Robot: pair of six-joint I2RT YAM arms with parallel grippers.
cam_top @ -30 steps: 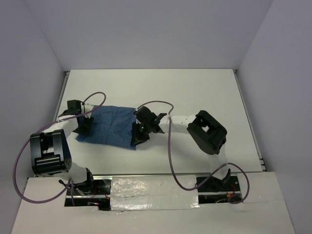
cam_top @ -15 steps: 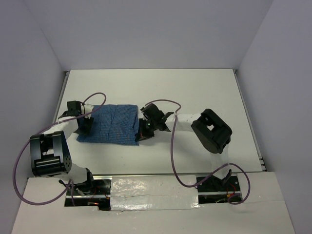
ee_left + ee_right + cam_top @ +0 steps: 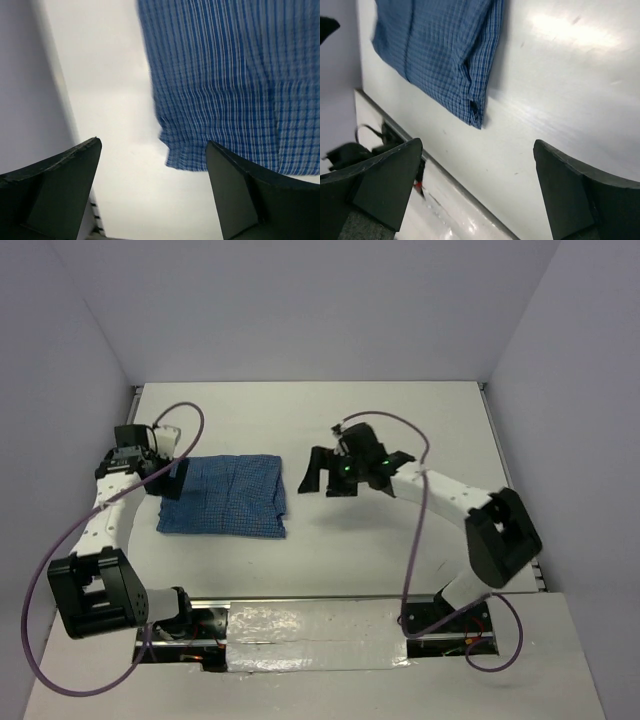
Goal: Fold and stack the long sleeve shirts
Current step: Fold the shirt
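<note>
A blue finely checked long sleeve shirt lies folded into a flat rectangle on the white table, left of the middle. My left gripper hovers at the fold's left edge, open and empty. In the left wrist view the shirt fills the upper right, beyond the left gripper. My right gripper hangs open a little right of the fold, holding nothing. The right wrist view has the shirt at upper left, well clear of the right gripper.
Grey walls close the table in on three sides. A raised rim runs along the table's right side. The arm bases and purple cables sit at the near edge, on a shiny strip.
Both grippers have opened and drawn back from the shirt, the left one leftward and up, the right one to the right. The folded shirt now lies flat and free.
</note>
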